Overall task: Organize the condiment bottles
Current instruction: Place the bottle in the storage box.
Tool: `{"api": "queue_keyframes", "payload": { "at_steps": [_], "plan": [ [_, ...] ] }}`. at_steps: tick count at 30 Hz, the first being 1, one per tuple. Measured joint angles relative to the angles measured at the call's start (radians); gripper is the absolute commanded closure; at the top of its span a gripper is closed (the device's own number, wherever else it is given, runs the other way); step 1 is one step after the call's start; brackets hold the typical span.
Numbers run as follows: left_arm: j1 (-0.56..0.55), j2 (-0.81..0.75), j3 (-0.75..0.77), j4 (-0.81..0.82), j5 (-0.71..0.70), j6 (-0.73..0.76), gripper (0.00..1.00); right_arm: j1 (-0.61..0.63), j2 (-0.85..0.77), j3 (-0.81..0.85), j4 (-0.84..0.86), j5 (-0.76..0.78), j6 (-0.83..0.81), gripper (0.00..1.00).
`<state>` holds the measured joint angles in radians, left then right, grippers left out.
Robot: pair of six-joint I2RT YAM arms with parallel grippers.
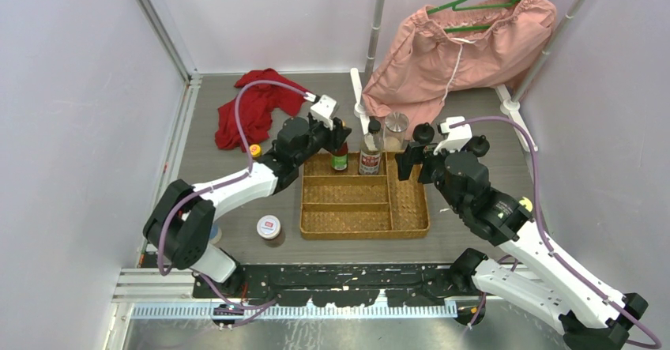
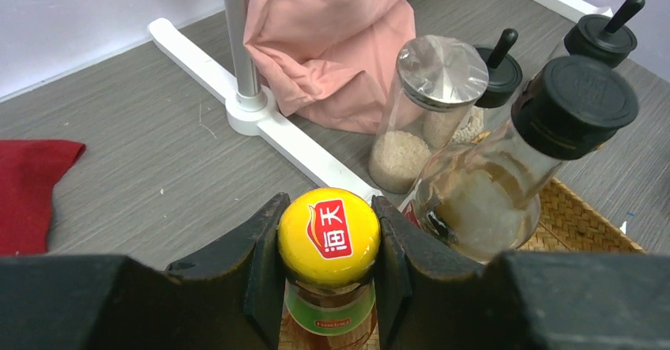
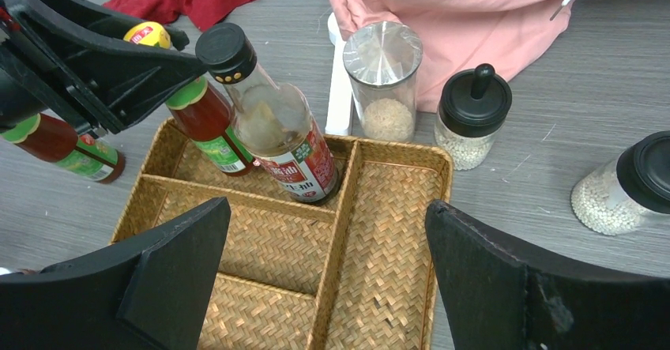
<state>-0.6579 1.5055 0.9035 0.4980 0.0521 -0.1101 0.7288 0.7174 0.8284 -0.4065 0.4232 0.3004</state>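
My left gripper [image 2: 329,208] is shut on the yellow cap of a green-labelled sauce bottle [image 2: 329,302], upright in the far compartment of the wicker tray [image 1: 363,235]. Beside it in that compartment stands a taller clear bottle with a black cap [image 3: 276,129]. Behind the tray on the table are a silver-lidded shaker [image 3: 385,81] and a black-lidded shaker [image 3: 472,117]. A second green-labelled sauce bottle [image 3: 67,148] stands left of the tray. My right gripper [image 3: 324,231] hangs open over the tray's right compartment, holding nothing.
A white-lidded jar [image 1: 269,227] sits front left of the tray. Another black-lidded jar [image 3: 624,184] stands to the right. A red cloth [image 1: 253,105] lies back left. A pink garment [image 1: 458,50] hangs on a white rack [image 1: 357,89] behind.
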Motion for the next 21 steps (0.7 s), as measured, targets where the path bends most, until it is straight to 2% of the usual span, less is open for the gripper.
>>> {"api": "queue_keyframes", "payload": {
  "at_steps": [8,21],
  "plan": [
    [-0.006,0.027,-0.057,0.076,0.001,-0.014,0.79,0.000,-0.004,-0.006,-0.007,-0.004,0.007,0.00],
    [-0.022,0.075,-0.060,0.147,0.021,-0.017,0.79,0.000,-0.006,-0.010,-0.007,-0.011,0.013,0.00]
  ]
}}
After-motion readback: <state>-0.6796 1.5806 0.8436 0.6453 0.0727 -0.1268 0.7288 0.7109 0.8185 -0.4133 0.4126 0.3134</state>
